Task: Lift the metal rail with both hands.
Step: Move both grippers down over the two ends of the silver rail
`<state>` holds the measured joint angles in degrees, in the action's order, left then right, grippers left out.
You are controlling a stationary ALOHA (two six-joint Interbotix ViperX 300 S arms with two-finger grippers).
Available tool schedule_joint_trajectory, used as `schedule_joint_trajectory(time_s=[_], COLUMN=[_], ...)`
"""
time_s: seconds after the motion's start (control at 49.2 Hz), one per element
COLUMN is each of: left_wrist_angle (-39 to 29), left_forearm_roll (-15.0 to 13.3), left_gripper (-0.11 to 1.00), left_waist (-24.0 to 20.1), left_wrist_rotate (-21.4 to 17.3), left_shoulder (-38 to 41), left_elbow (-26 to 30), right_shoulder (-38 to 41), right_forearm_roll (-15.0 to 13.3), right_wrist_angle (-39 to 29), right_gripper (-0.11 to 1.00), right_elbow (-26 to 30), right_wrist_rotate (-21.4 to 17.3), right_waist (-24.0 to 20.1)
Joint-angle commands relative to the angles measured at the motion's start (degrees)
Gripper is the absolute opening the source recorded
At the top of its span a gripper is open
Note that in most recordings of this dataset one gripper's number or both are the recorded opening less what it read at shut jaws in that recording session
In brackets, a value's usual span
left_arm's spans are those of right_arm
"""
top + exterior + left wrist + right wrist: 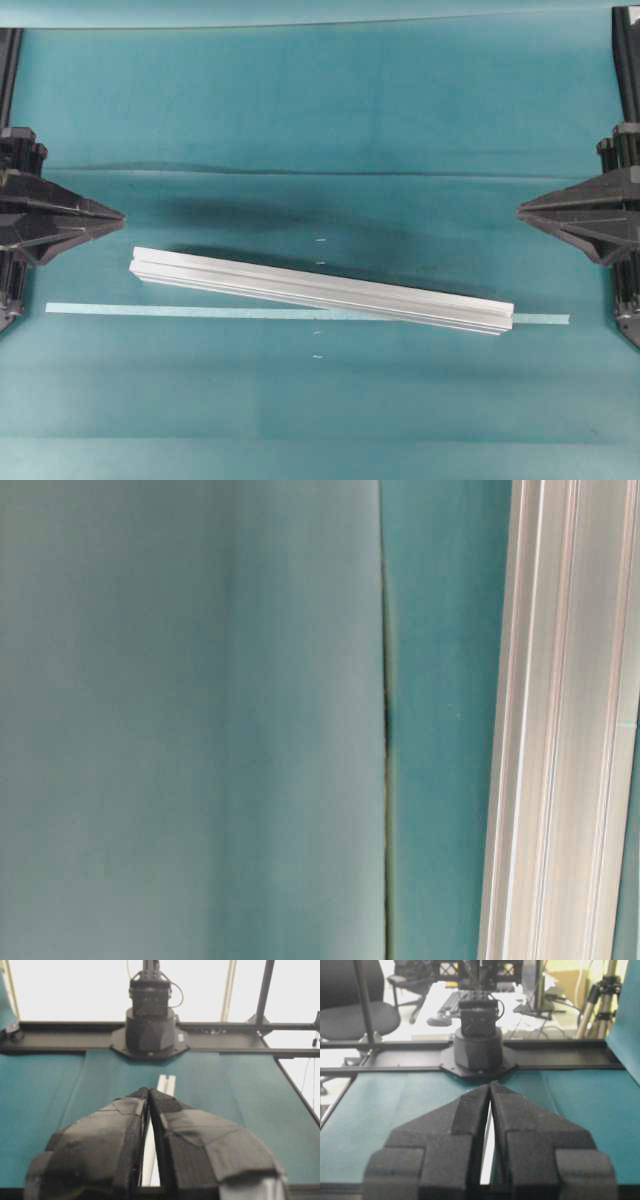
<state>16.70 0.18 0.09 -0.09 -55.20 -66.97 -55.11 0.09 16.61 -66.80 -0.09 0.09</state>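
The metal rail (320,289) lies flat on the teal table, slanting from upper left down to lower right; a close stretch of it fills the right side of the table-level view (565,720). My left gripper (118,214) sits at the left edge, above and left of the rail's left end, slightly open and nothing held. My right gripper (522,210) hangs at the right edge, above the rail's right end, also slightly open and empty. In the left wrist view the gripper (149,1091) points along the rail (165,1084); through the right gripper (490,1085) a sliver of rail (488,1152) shows.
A thin pale-teal tape strip (200,311) runs across the table under the rail. Small white marks (319,241) dot the middle. A seam in the teal cover (300,171) crosses behind the grippers. Each wrist view faces the opposite arm's black base (150,1025), (479,1047).
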Motion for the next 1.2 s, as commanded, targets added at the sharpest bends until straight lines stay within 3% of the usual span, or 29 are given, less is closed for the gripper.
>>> schedule_joint_trajectory(time_s=[0.0, 0.061, 0.203, 0.345, 0.548, 0.711, 0.853, 1.178], left_wrist_angle=[-1.49, -3.16, -6.68, -14.94, -32.70, -44.56, -49.92, -58.45], left_forearm_roll=[0.62, 0.70, 0.79, 0.79, 1.05, 1.14, 1.14, 1.41], left_gripper=[0.14, 0.09, -0.05, -0.05, -0.05, -0.05, -0.06, -0.06], left_waist=[0.26, 0.26, 0.18, -0.88, -3.52, -3.96, -4.04, -4.13], left_wrist_rotate=[1.58, 1.93, 1.49, 1.49, 0.70, -2.72, -5.80, -7.12], left_shoulder=[1.49, 2.11, 2.99, 5.01, 10.63, 16.26, 20.48, 29.18], left_elbow=[1.76, 2.81, 4.75, 8.17, 16.35, 22.50, 25.66, 31.90], right_shoulder=[0.44, 0.44, 0.44, 0.88, 4.75, 9.40, 13.62, 23.55], right_forearm_roll=[0.26, 1.93, 3.16, 3.43, 3.43, 3.43, 3.34, 2.64], right_wrist_angle=[0.35, -1.05, -6.86, -14.41, -29.44, -38.67, -43.77, -56.07], right_gripper=[0.14, 0.15, -0.01, -0.02, -0.02, -0.02, -0.02, -0.02], right_elbow=[0.35, 0.44, 1.76, 5.10, 12.66, 16.52, 19.16, 24.70], right_wrist_rotate=[-0.44, -0.79, -2.81, -5.80, -9.23, -10.81, -11.07, -10.99], right_waist=[-0.18, -0.18, -0.18, 0.09, 0.70, 0.70, 0.70, 0.70])
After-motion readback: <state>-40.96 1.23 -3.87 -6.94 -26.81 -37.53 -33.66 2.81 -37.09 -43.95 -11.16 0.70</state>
